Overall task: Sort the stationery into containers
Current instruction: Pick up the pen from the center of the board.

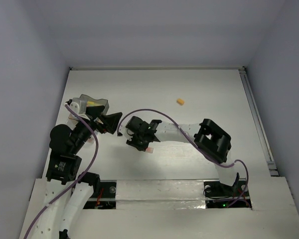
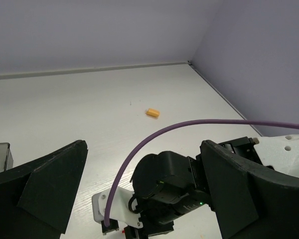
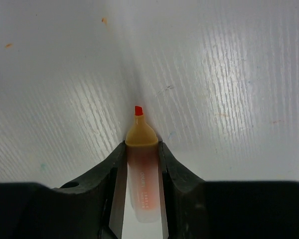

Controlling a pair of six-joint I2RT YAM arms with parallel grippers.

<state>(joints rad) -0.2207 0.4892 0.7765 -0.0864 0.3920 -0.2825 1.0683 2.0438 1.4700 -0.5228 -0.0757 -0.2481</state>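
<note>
Visibly, the grey box [image 1: 104, 106] holds something yellow [image 1: 94, 103] inside.

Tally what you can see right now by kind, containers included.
marker: 1, orange-tipped, clamped between the right fingers
orange piece: 1, small, lying loose and apart from both arms
yellow item: 1, inside the box, too small to identify
grey box: 1
Total: 4

1. Top view: high behind the arms [image 1: 177, 132], looking down over the whole surface [image 1: 189, 84].
2. Left wrist view: low, facing across it; shares the orange piece [image 2: 152, 113].
3. Right wrist view: close above the surface.
</note>
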